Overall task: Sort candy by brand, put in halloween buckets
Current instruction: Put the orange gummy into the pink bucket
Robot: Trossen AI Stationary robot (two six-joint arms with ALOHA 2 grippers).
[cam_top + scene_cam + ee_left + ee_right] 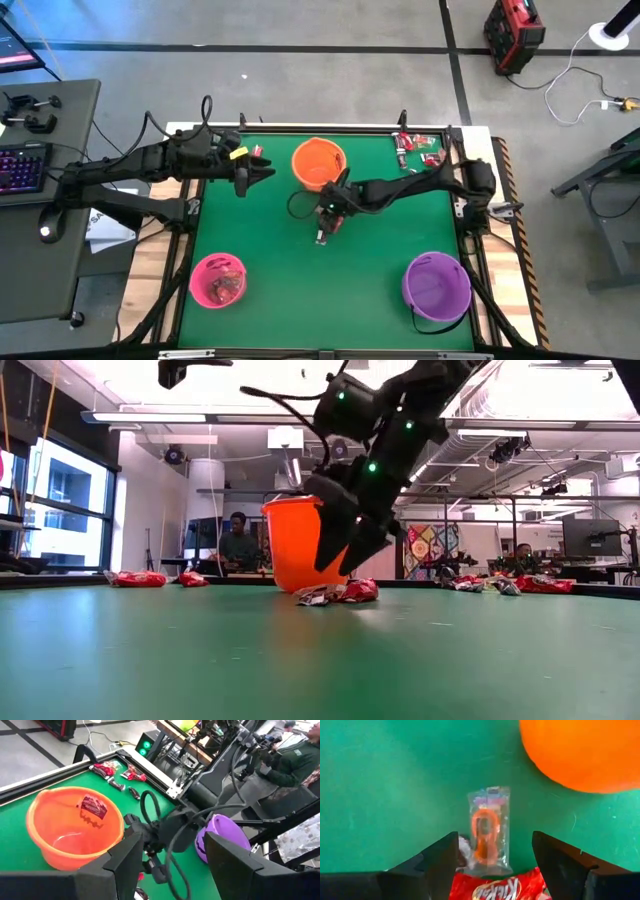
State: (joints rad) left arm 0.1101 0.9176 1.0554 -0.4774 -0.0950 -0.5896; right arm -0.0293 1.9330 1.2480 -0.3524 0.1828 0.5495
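My right gripper hangs open just above a few candies on the green table, near the orange bucket. Between its fingers lie a silvery-clear wrapped candy with an orange piece inside and a red KitKat; in the low view both rest flat on the mat under the fingers. My left gripper waits open to the left of the orange bucket, which holds one red candy. The pink bucket holds red candy. The purple bucket stands near right.
More wrapped candy lies in a heap by the far right corner, and a red piece sits near the left gripper. A black frame rims the table. Bare green mat lies between the pink and purple buckets. People sit in the room behind.
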